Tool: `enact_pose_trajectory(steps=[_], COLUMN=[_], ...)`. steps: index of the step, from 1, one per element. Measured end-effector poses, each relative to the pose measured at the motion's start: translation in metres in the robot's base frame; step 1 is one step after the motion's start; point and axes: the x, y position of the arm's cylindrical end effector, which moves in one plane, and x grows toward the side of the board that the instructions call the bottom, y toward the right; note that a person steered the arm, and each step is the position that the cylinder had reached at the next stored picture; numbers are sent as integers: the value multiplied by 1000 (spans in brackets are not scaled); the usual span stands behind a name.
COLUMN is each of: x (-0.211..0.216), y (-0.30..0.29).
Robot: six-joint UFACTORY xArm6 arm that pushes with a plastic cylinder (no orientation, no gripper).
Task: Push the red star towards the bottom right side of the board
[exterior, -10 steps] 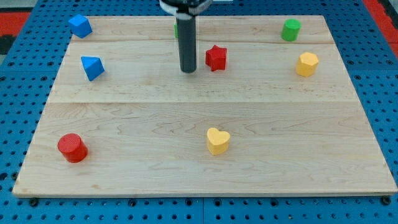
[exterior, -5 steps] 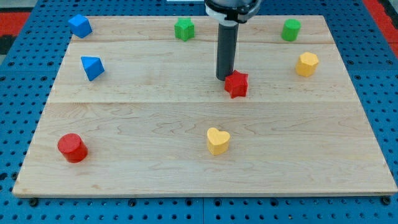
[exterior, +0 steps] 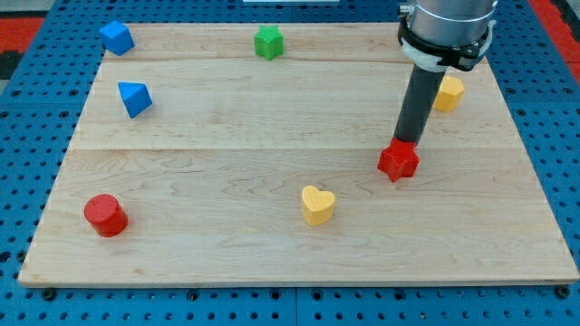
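While the yellow heart (exterior: 317, 205) lies to its lower left, the red star (exterior: 398, 161) sits right of board centre. It is probably light, rigid, prone to spin; push its upper-left face. No jaws: my tip (exterior: 405, 141) touches its top edge.

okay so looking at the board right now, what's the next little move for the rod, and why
Probably a short push further toward the view's bottom right. My tip sits right against the upper edge of the red star, which lies near mid-board, right of the yellow heart, well short of the board corner. No block shows in that path.
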Motion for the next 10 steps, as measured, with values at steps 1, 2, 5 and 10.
enact_pose_trajectory(steps=[1,2,5,10], x=[-17,-5,60,52], y=[-29,-45,13,72])
